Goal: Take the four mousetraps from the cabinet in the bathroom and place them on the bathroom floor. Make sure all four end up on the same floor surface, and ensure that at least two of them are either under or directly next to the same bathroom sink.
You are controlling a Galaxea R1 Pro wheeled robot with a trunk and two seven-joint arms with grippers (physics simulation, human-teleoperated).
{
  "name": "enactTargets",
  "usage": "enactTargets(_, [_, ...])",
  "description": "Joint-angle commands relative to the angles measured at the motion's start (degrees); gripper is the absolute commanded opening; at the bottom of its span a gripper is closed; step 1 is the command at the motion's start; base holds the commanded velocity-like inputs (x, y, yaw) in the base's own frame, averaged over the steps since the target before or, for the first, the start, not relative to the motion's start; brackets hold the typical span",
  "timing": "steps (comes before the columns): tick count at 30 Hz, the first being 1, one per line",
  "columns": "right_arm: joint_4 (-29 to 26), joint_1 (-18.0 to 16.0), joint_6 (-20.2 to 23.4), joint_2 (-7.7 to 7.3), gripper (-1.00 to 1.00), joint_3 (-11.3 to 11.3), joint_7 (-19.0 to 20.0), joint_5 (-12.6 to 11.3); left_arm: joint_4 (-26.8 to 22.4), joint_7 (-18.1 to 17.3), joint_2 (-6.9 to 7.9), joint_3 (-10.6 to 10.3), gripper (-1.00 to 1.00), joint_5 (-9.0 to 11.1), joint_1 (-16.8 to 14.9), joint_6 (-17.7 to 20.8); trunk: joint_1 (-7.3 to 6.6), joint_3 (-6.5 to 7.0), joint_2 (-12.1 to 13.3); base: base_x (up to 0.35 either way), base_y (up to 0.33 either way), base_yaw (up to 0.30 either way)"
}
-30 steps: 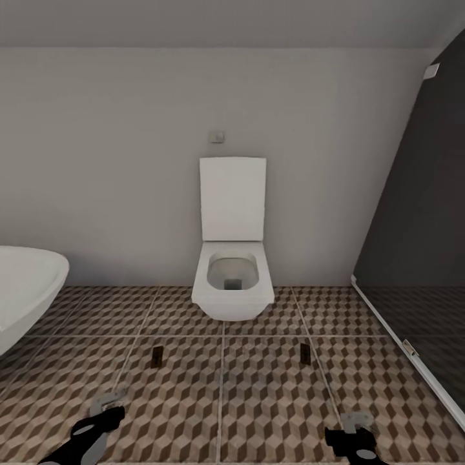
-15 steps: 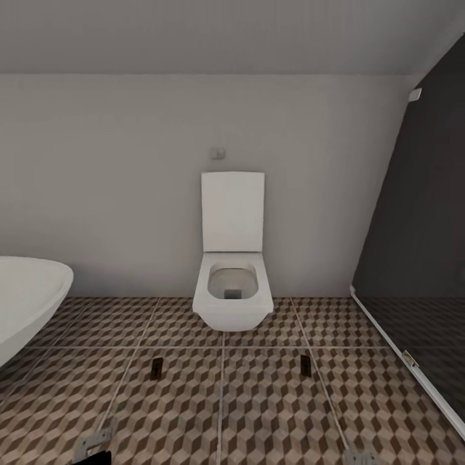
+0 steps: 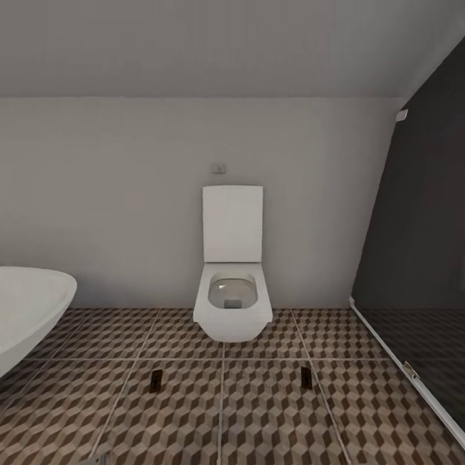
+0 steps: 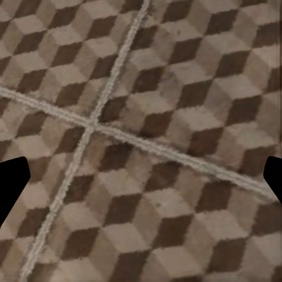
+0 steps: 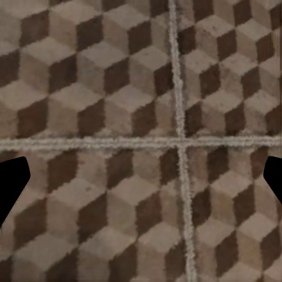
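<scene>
Cube-patterned tiles make up the bathroom floor (image 3: 271, 413), running up to a plain grey wall where a white wall-hung toilet (image 3: 233, 303) sits at twelve o'clock with its lid raised. A white oval bathtub (image 3: 29, 313) curves in at nine o'clock, and a dark glass shower partition (image 3: 420, 258) closes off the three o'clock side. Two mousetraps lie flat on the tiles in front of the toilet: the left mousetrap (image 3: 155, 381) at about seven o'clock of the bowl, the right mousetrap (image 3: 306, 378) at about five o'clock, well apart from each other.

Each wrist camera looks down at bare tile. The left end effector (image 4: 141, 188) and the right end effector (image 5: 141, 188) both show dark fingertips at opposite edges of the frame with nothing between them, so both stand spread and empty.

The risk, as I judge it, is placement: these two traps flank a toilet and lie near a tub, not a basin, so the sink condition may go unmet. Driving forward could also roll the base over a trap.

No brand, label or writing is legible anywhere.
</scene>
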Motion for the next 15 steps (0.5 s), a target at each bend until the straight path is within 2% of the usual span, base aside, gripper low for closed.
enactTargets(1, [0.23,-0.07,-0.37,0.05,1.00,0.49,0.02,-0.62,0.22,0.01,-0.02,-0.48,1.00,0.32,-0.01,-0.38,-0.04,0.17,-0.01,0.000,0.000,0.000])
enactTargets(12, [0.23,-0.04,-0.12,0.75,1.00,0.43,-0.07,-0.83,0.24,0.28,-0.08,-0.48,1.00,0.34,0.44,-0.29,-0.32,2.61,0.14,0.000,0.000,0.000])
enactTargets(15, [0.23,-0.04,-0.11,0.79,1.00,0.43,-0.07,-0.81,0.24,0.50,-0.08,-0.48,1.00,0.38,0.47,-0.26,-0.98,3.15,1.34,0.000,0.000,0.000])
